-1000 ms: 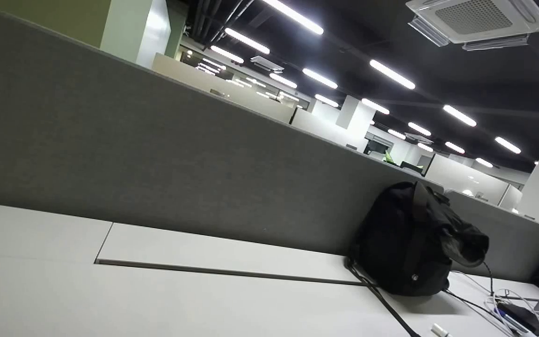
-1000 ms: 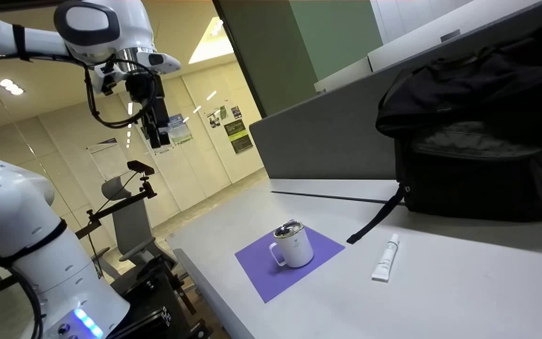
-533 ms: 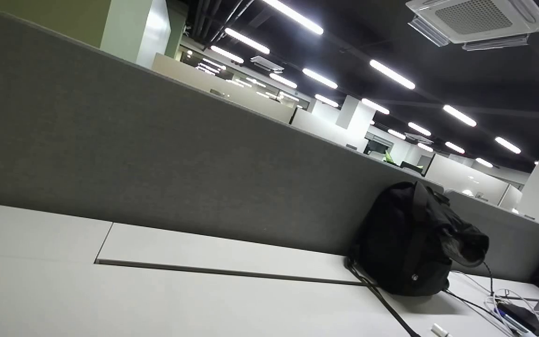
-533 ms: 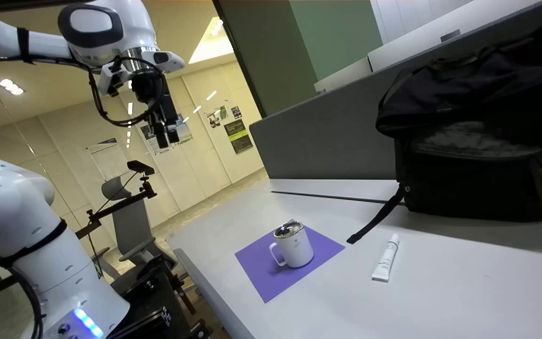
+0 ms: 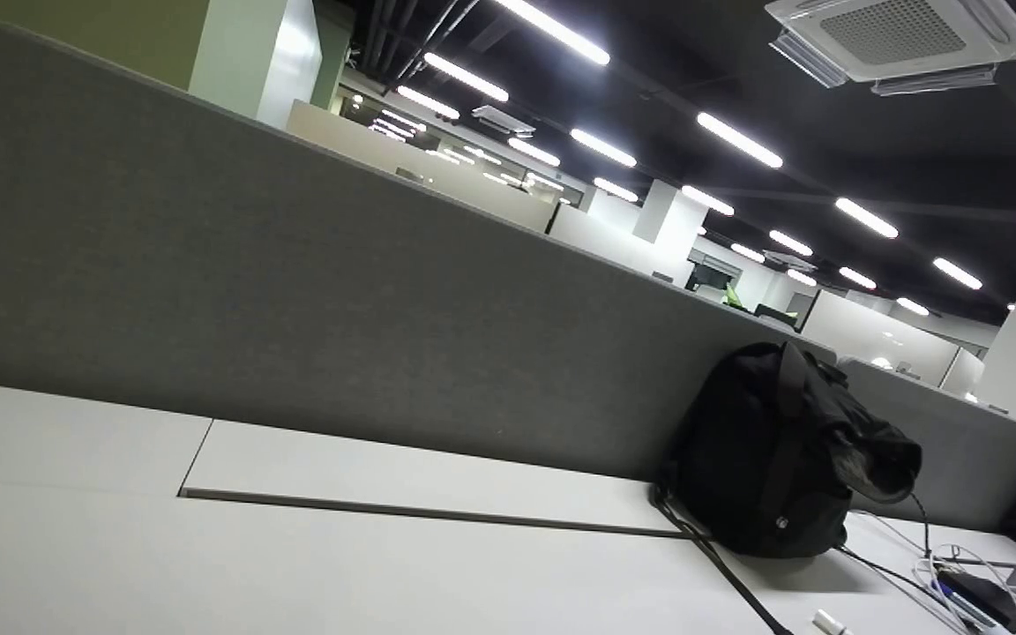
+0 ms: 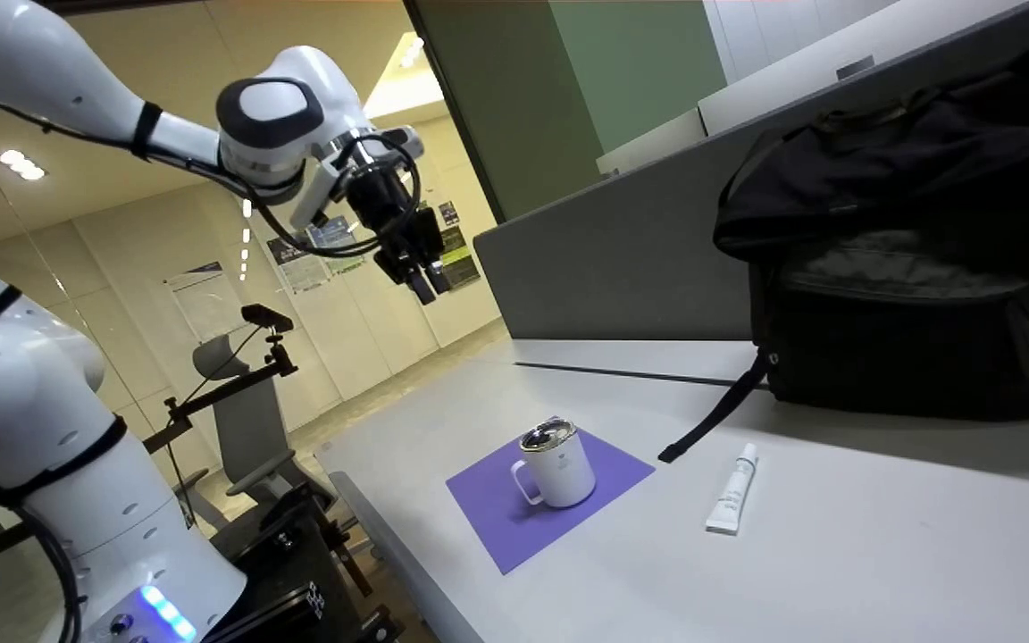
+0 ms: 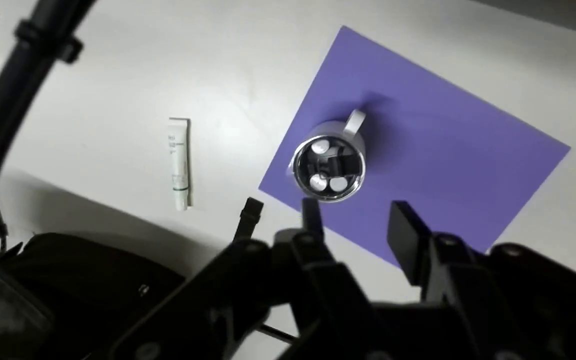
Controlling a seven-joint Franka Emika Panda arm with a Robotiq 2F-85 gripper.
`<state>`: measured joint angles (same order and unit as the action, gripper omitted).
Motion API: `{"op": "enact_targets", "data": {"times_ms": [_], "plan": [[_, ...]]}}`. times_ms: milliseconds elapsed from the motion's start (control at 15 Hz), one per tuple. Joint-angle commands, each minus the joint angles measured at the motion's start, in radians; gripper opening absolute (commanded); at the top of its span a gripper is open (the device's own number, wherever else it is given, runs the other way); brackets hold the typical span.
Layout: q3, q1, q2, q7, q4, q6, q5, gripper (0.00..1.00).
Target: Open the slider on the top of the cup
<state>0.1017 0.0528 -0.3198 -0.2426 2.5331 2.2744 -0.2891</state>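
A white cup (image 6: 564,473) with a handle stands upright on a purple sheet in an exterior view. Seen from above in the wrist view, its clear lid (image 7: 329,196) carries a dark slider (image 7: 346,165) on the handle's side; whether the slider is open or closed I cannot tell. My gripper (image 7: 356,215) is open, its two black fingers apart with nothing between them. In an exterior view the gripper (image 6: 430,286) hangs in the air, well above the table and up to the left of the cup, touching nothing.
The purple sheet (image 6: 497,518) lies flat on the white table. A white tube (image 6: 733,491) lies beside it. A black bag (image 6: 907,295) with a trailing strap (image 6: 718,413) stands against the grey partition (image 6: 639,268). Cables (image 5: 940,573) lie beyond the bag.
In an exterior view my arm has swung right and slightly down, bringing the gripper closer to the cup, and the hand is more tilted. Cup, sheet, tube and bag have not moved.
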Motion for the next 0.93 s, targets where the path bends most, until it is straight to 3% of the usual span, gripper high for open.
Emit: {"op": "enact_targets", "data": {"times_ms": [0,200,267,333,867], "plan": [[-0.026,0.035,0.146,0.088,-0.025,0.15,-0.085,0.11],[-0.04,0.049,0.242,0.186,-0.053,0.152,-0.136,0.0],[-0.024,0.037,0.188,0.101,-0.011,0.17,-0.095,0.09],[-0.027,0.039,0.215,0.127,-0.018,0.17,-0.106,0.02],[-0.028,0.039,0.246,0.144,-0.04,0.169,-0.11,0.01]]}}
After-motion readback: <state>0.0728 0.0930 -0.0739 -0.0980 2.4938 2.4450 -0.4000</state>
